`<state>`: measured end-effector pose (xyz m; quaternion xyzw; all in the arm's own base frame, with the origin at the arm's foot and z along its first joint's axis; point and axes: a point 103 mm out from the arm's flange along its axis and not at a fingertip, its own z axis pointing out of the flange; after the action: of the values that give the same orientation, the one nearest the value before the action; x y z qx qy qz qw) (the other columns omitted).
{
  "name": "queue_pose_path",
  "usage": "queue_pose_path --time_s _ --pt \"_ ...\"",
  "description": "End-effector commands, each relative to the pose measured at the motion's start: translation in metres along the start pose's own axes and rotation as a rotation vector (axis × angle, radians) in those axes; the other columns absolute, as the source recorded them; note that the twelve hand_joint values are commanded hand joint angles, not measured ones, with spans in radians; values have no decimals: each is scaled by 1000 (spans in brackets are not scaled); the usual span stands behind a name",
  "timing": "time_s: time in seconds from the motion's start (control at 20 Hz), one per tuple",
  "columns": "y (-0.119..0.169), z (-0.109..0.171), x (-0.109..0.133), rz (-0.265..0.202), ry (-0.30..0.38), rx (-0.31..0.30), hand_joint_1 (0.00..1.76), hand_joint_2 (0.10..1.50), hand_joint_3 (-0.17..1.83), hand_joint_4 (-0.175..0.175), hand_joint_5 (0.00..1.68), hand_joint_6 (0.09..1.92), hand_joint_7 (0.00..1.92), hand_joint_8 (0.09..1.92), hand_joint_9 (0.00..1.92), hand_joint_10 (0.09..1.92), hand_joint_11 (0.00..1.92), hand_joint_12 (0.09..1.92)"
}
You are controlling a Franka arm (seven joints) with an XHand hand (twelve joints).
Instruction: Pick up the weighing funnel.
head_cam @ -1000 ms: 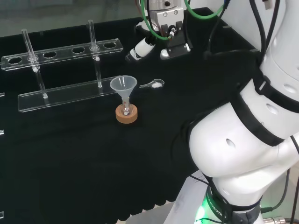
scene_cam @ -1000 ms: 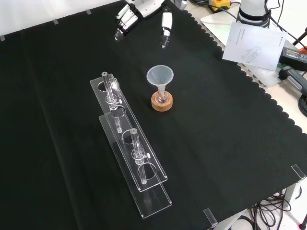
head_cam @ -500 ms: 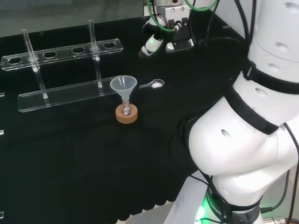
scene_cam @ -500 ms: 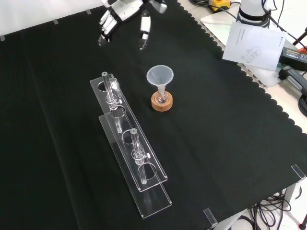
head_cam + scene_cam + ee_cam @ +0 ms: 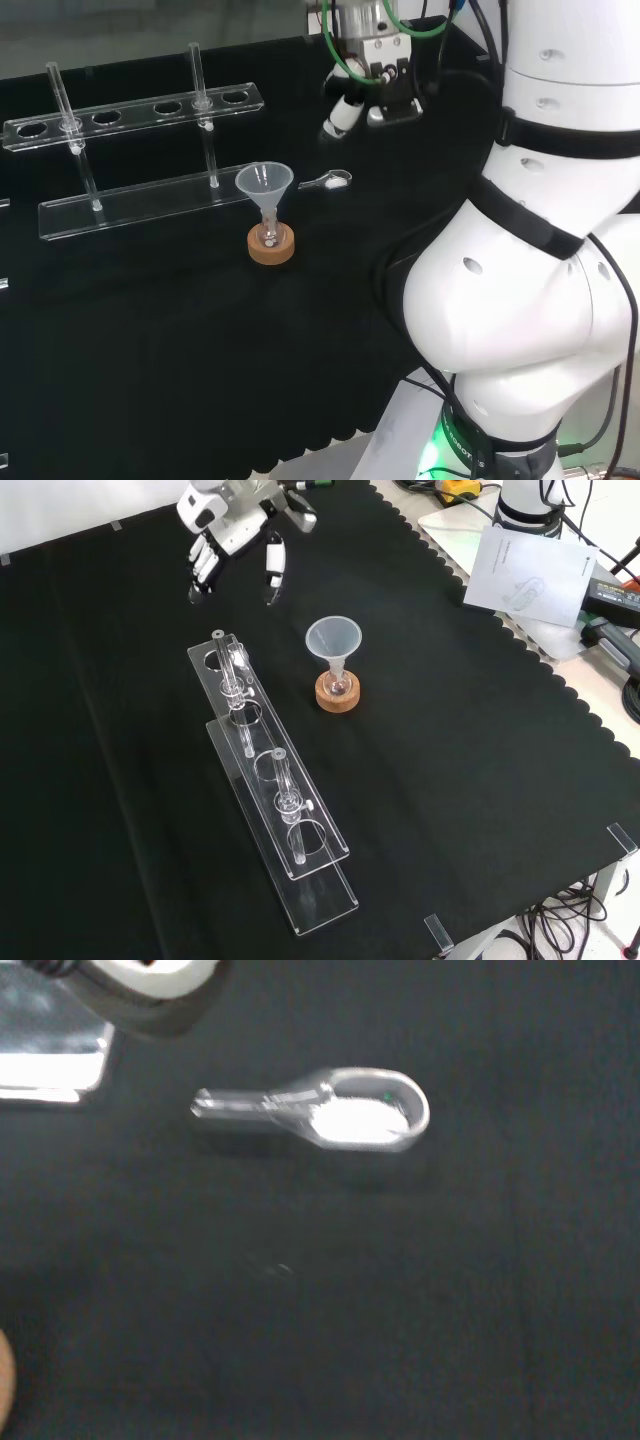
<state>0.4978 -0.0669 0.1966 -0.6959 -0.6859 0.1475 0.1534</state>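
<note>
**Head view.** Funnel point(image 5: 264, 186) upright, mouth up, stem in a small flask on a cork ring point(image 5: 271, 246), on the black cloth point(image 5: 150, 330). Weighing funnel point(image 5: 328, 181) flat on the cloth just right of the funnel's mouth, untouched. Hand point(image 5: 345, 110) in the air beyond and to the right of the funnel, past the weighing funnel and clear of it. Clear rack point(image 5: 140, 112) with 2 glass tubes beyond and left of the funnel.

**Front view.** Hand point(image 5: 235, 525) above and left of the funnel point(image 5: 333, 640), well apart from it. Fingers point(image 5: 200, 568) straight and pointing down toward the cloth, thumb point(image 5: 272, 575) set wide of them, nothing held between. Rack point(image 5: 270, 780) left of the funnel and reaching nearer than it. Cork ring point(image 5: 337, 692) directly beneath the funnel.

**Wrist view.** Weighing funnel point(image 5: 330, 1115) lying on the cloth, white powder in its scoop, short stem at the other end. Blurred white part of the hand point(image 5: 150, 975) near the stem end, not in contact.
</note>
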Motion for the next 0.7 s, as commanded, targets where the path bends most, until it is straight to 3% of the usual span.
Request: queue_pose_path --time_s 0.05,0.7 --pt "26 33 -19 14 -77 1 848 662 392 -22 559 87 345 646 626 559 366 1321" --pt "58 73 -15 7 -154 57 886 620 486 -17 612 106 411 651 674 532 410 1298"
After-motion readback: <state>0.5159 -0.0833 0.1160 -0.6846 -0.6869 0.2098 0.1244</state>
